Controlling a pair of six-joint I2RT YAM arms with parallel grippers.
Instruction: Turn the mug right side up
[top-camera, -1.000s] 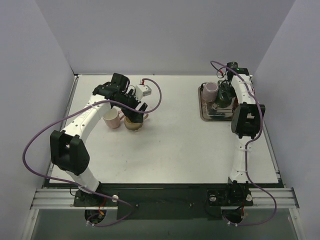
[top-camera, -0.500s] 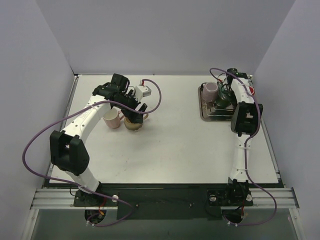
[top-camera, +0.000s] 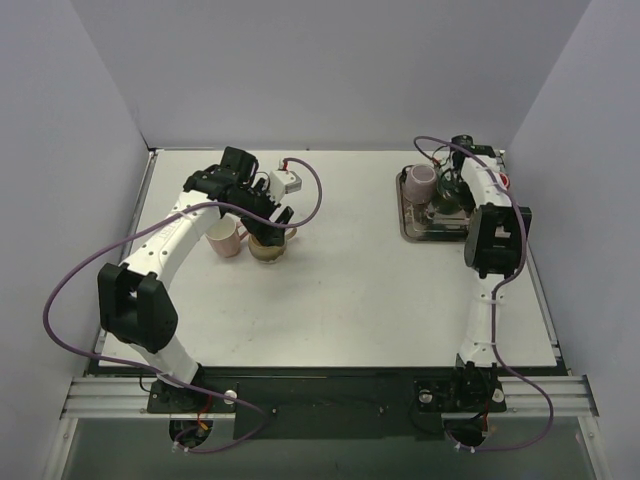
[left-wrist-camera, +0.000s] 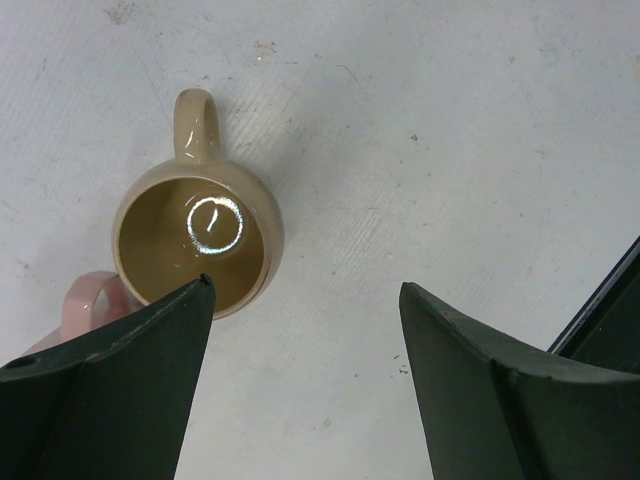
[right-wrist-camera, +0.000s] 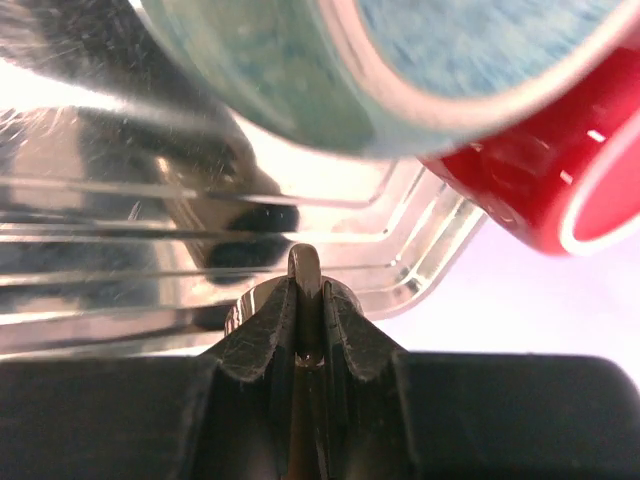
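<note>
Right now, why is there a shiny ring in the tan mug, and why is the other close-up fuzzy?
Left wrist: the ring is a light's glare on the glossy bottom of the mug. Right wrist: the teal cup and red cup are too close, so they blur; the tray glares; only the thin edge in the right gripper is sharp.
</note>
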